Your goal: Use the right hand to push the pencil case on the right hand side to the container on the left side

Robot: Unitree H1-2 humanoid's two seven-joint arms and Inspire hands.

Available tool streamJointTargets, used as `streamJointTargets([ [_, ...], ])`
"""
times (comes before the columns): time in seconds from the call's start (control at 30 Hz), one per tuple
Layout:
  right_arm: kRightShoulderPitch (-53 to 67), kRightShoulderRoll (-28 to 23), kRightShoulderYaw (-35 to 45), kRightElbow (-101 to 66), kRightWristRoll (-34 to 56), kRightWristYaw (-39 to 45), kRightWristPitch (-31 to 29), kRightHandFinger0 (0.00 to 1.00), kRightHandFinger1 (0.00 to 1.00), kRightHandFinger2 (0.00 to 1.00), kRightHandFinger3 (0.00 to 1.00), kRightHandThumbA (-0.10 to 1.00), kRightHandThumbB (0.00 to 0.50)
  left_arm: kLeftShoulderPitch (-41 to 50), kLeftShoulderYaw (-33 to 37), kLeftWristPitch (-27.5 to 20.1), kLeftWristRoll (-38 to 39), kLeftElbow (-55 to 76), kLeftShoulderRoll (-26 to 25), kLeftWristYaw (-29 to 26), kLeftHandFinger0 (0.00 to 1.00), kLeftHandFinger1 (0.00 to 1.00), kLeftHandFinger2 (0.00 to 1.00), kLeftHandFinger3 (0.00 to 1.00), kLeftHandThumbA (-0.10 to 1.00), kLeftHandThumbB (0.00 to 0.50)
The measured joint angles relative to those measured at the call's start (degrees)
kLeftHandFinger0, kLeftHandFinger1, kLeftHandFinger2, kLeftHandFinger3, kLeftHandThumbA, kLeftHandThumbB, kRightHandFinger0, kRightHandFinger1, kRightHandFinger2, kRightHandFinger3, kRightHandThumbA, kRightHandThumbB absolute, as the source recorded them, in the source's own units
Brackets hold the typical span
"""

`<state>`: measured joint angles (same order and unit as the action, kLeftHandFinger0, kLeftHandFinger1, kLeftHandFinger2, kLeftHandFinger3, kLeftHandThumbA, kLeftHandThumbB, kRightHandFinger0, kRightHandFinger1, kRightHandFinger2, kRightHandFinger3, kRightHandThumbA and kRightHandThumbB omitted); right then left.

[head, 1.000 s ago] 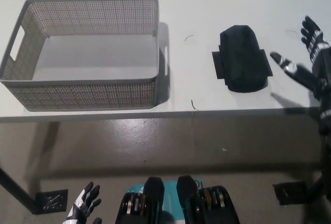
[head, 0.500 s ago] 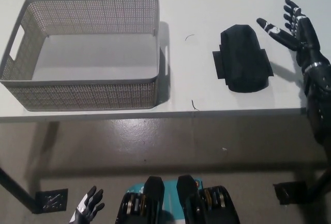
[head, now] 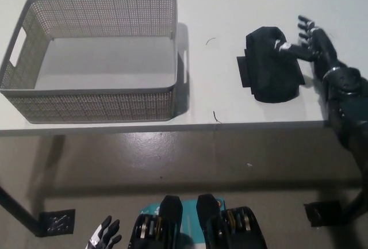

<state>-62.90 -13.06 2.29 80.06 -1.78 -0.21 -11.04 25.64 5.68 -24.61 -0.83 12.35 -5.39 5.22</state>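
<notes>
A black pencil case [head: 269, 65] lies flat on the white table [head: 230, 7], right of the middle. My black right hand [head: 307, 42] is open beside the case's right edge, its thumb over the case's top. A grey mesh container [head: 92, 59] stands at the left with nothing inside. My white left hand [head: 103, 240] is at the bottom left, in front of the table, fingers apart.
The table's front edge [head: 172, 127] runs across the middle of the picture, with floor below it. A bare strip of table separates the container from the pencil case. A dark table leg [head: 17, 211] shows at the lower left.
My right hand has swung down and in leftward, reaching the pencil case's right side. The case and container have not moved.
</notes>
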Motion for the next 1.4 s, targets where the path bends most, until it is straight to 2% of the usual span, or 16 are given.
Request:
streamJointTargets([
  [0.1,0.7,0.8,-0.4,0.8,0.0,-0.1,0.2,1.00,1.00,1.00,1.00,1.00,0.260,0.0,0.0,0.0,0.8,0.3,-0.1,0.2,1.00,1.00,1.00,1.00,0.74,0.154],
  [0.2,1.4,1.4,-0.8,0.9,0.0,-0.5,0.3,1.00,1.00,1.00,1.00,1.00,0.263,0.0,0.1,0.0,1.7,0.6,-0.3,0.6,1.00,1.00,1.00,1.00,0.74,0.156],
  [0.37,1.7,1.7,-1.3,0.9,-0.3,-1.2,0.2,1.00,1.00,1.00,1.00,1.00,0.240,0.1,0.1,0.0,2.8,1.8,-0.5,0.8,1.00,1.00,1.00,1.00,0.73,0.146],
  [0.43,1.8,1.9,-1.3,0.9,-0.3,-1.5,0.1,1.00,1.00,1.00,1.00,1.00,0.244,0.1,0.1,0.0,3.1,1.9,-0.5,0.8,1.00,1.00,1.00,1.00,0.73,0.138],
  [0.5,1.9,2.3,-1.2,0.9,-0.2,-1.8,0.0,1.00,1.00,1.00,1.00,1.00,0.271,0.1,0.1,0.0,3.4,2.2,-0.5,0.9,1.00,1.00,1.00,1.00,0.71,0.138],
  [0.6,2.0,2.8,-1.2,0.9,-0.3,-2.5,-0.1,1.00,1.00,1.00,1.00,1.00,0.271,0.1,0.2,0.0,3.9,2.6,-0.6,1.0,1.00,1.00,1.00,1.00,0.71,0.137],
  [0.63,2.0,3.0,-1.2,0.9,-0.3,-2.6,-0.1,1.00,1.00,1.00,1.00,1.00,0.287,0.1,0.3,0.0,4.0,2.7,-0.7,1.0,1.00,1.00,1.00,1.00,0.70,0.140],
  [0.67,2.0,3.2,-1.2,0.9,-0.3,-2.8,-0.1,1.00,1.00,1.00,1.00,1.00,0.352,0.1,0.3,0.0,4.1,2.8,-0.8,1.1,1.00,1.00,1.00,1.00,0.71,0.142],
  [0.8,1.9,4.2,-1.2,0.9,-0.2,-3.3,-0.1,1.00,1.00,1.00,1.00,1.00,0.306,-0.1,0.4,0.0,4.4,3.1,-0.9,1.1,1.00,1.00,1.00,1.00,0.72,0.145],
  [0.87,1.8,4.9,-1.0,0.9,-0.1,-3.5,-0.1,1.00,1.00,1.00,1.00,1.00,0.298,-0.1,0.4,0.0,4.4,3.3,-0.9,1.1,1.00,1.00,1.00,1.00,0.72,0.145],
  [0.9,1.8,5.2,-0.9,0.9,0.0,-3.5,-0.1,1.00,1.00,1.00,1.00,1.00,0.312,-0.2,0.4,0.0,4.4,3.4,-0.9,1.1,1.00,1.00,1.00,1.00,0.73,0.148],
  [0.97,1.7,5.8,-0.6,0.9,0.2,-3.7,-0.1,1.00,1.00,1.00,1.00,1.00,0.275,-0.5,0.4,0.0,4.4,3.5,-0.9,1.1,1.00,1.00,1.00,1.00,0.73,0.151],
  [1.17,1.3,8.5,-0.7,0.9,0.3,-4.7,-0.2,1.00,1.00,1.00,1.00,1.00,0.326,-0.6,0.3,0.0,4.3,3.6,-0.9,1.1,1.00,1.00,1.00,1.00,0.77,0.169],
  [1.4,0.5,13.6,0.2,0.8,0.9,-5.2,-0.3,1.00,1.00,1.00,1.00,1.00,0.306,-0.8,0.2,0.0,4.2,3.6,-0.9,1.1,1.00,1.00,1.00,1.00,0.75,0.128],
])
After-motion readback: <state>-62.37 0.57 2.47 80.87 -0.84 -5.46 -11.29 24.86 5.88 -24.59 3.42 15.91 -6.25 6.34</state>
